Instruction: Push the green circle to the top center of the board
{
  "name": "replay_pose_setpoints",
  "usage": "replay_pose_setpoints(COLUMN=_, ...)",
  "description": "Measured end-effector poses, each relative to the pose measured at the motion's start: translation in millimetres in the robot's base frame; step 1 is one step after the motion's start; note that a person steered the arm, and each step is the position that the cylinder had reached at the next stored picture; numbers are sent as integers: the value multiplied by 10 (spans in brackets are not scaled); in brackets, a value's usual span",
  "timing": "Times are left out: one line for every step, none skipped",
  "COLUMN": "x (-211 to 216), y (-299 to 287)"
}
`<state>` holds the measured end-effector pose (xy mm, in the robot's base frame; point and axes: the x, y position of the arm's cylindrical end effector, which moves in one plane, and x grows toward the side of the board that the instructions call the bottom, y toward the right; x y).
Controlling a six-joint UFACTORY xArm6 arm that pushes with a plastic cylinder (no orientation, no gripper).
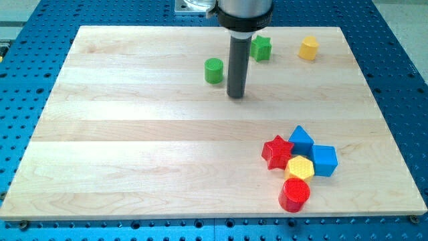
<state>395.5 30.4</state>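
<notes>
Nearest the view's bottom, toward the right, a red cylinder point(295, 195) stands on the wooden board point(134, 147). Just above it sits a yellow hexagon block point(299, 167), which touches a red star point(277, 152) on its left and a blue cube point(324, 160) on its right. A second blue block point(301, 138) (its shape is a triangle) crowns this cluster, pressed between the star and the cube.

The middle of the board lies between that group and everything else.

Farther up, my tip point(235, 96) rests on the board a little right of centre; it is a plain rod with nothing to open or close, and it holds nothing. The green circle point(214, 70) stands just to the tip's upper left, near it but apart, with a narrow gap showing between them. It sits in the upper part of the board, slightly left of the middle.

Beyond, close to the top edge, a green star point(261, 48) peeks out just right of the rod, and a yellow block point(308, 48) stands farther right, well apart from the rest.
</notes>
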Motion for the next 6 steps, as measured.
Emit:
replay_pose_setpoints(x=-434, y=-394)
replay_pose_setpoints(x=-738, y=-280)
replay_pose_setpoints(x=-889, y=-276)
replay_pose_setpoints(x=-786, y=-252)
replay_pose_setpoints(x=-142, y=188)
replay_pose_setpoints(x=162, y=1216)
